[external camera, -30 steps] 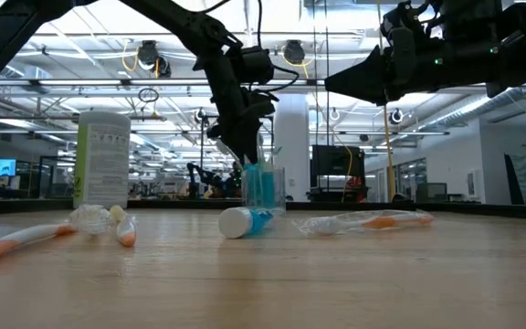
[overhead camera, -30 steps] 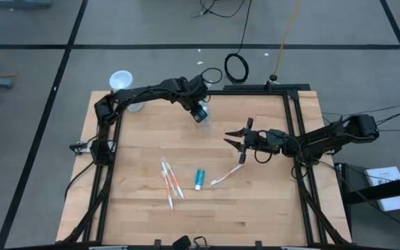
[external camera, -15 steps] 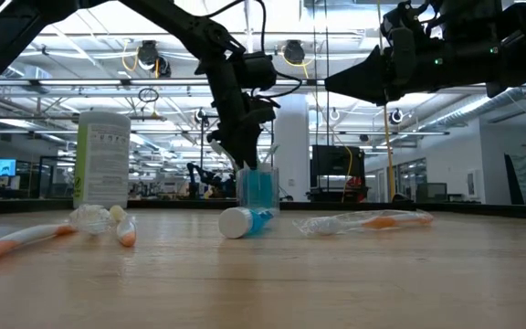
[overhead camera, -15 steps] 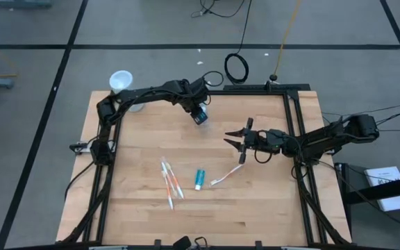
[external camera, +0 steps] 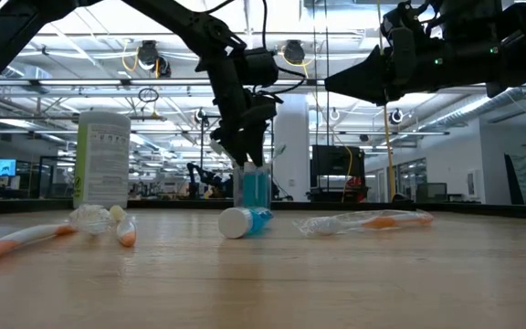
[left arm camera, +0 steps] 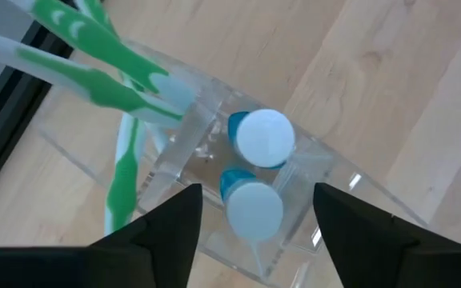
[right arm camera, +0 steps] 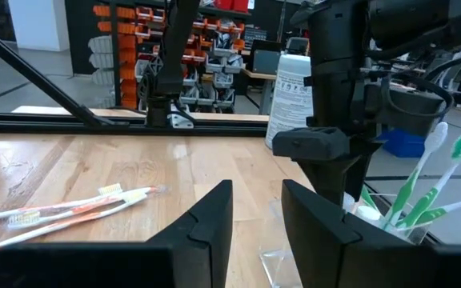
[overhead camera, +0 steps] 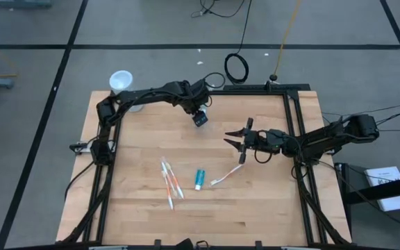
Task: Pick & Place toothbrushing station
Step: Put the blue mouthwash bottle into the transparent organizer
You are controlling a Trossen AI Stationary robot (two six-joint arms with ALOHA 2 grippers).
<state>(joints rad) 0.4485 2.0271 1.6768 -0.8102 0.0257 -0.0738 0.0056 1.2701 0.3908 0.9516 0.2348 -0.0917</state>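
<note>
My left jaws (overhead camera: 200,115) hang just above the clear plastic cup (left arm camera: 214,172), which stands upright near the middle of the desk's far edge. They are spread wide, one finger to each side of the cup's rim, and they grip nothing. Inside the cup stand two blue toothpaste tubes (left arm camera: 256,172) with their white caps up, and three green toothbrushes (left arm camera: 106,68) that lean out over the rim toward the far edge.

My right jaws (overhead camera: 237,139) float above the desk, right of centre, pointing toward the left arm. They are partly open and hold nothing.

More things lie flat on the wooden desk (overhead camera: 262,201). A third toothpaste tube (overhead camera: 199,179) rests near the centre, a little toward the near edge. Just beside it, on the side toward the right edge, lies an orange toothbrush in a clear wrapper (overhead camera: 226,176). Left of the tube, a small bunch of orange toothbrushes (overhead camera: 170,181) lies close together. A white canister with green print (overhead camera: 121,81) stands at the far left corner, and my left arm reaches past it.

The strip along the near edge of the desk is open wood, as is the strip between the cup and the loose brushes. A black frame (overhead camera: 298,125) runs along the far, left and right edges.
</note>
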